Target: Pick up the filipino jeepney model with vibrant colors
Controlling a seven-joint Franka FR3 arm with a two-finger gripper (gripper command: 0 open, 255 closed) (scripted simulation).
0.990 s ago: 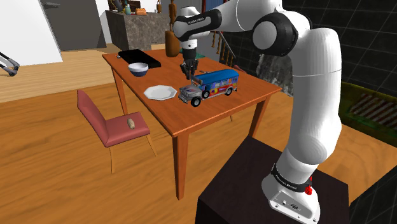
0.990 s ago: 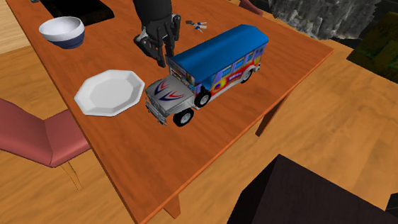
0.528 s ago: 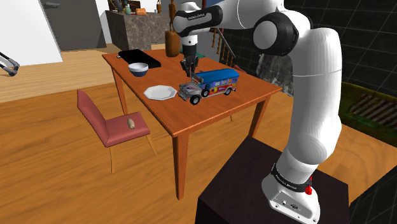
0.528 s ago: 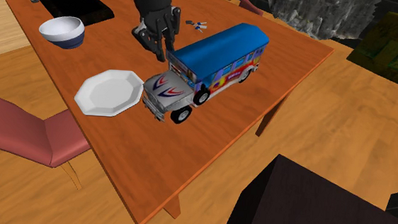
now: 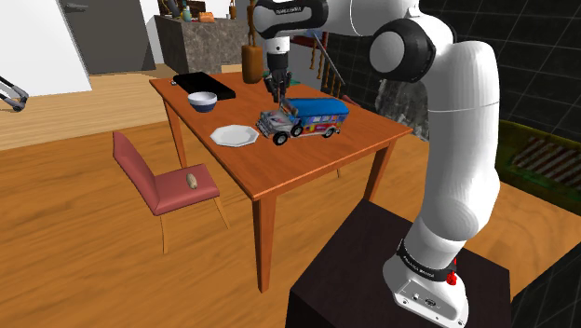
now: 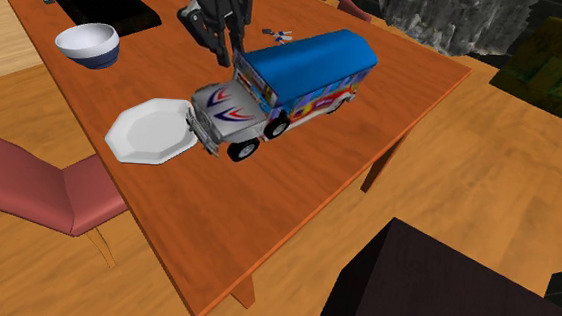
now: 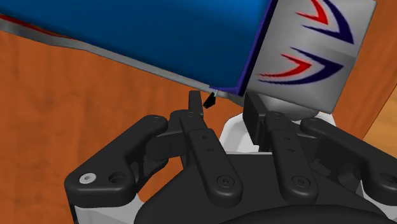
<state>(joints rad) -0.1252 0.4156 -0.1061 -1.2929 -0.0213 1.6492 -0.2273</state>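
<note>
Shoulder view: the jeepney model [image 5: 304, 117], blue-roofed with a grey nose and painted sides, sits near the middle of the wooden counter [image 5: 298, 164]. Its nose points at a white plate [image 5: 234, 136]. The black claw [image 5: 276, 90] comes down on its front end, and the tips are lost against the roof. White lettering on the arm's wrist and on its base is too small to read. A bowl [image 5: 203, 101] and a black tray [image 5: 199, 83] lie farther back.

Second exterior view: the claw [image 6: 227, 51] meets the model [image 6: 299, 78] where the roof joins the hood. The model's bumper overlaps the plate's [image 6: 140, 133] rim. It is hard to make out whether the front wheels touch the counter [image 6: 195, 217]. The side panels carry bright patches but no legible words. The top edge cuts off the arm.

Wrist view: the fingers [image 7: 202, 137] stand narrowly apart, pinching the model's [image 7: 159, 32] front edge between blue roof and chevron-striped hood. The gripped part itself is visible.
</note>
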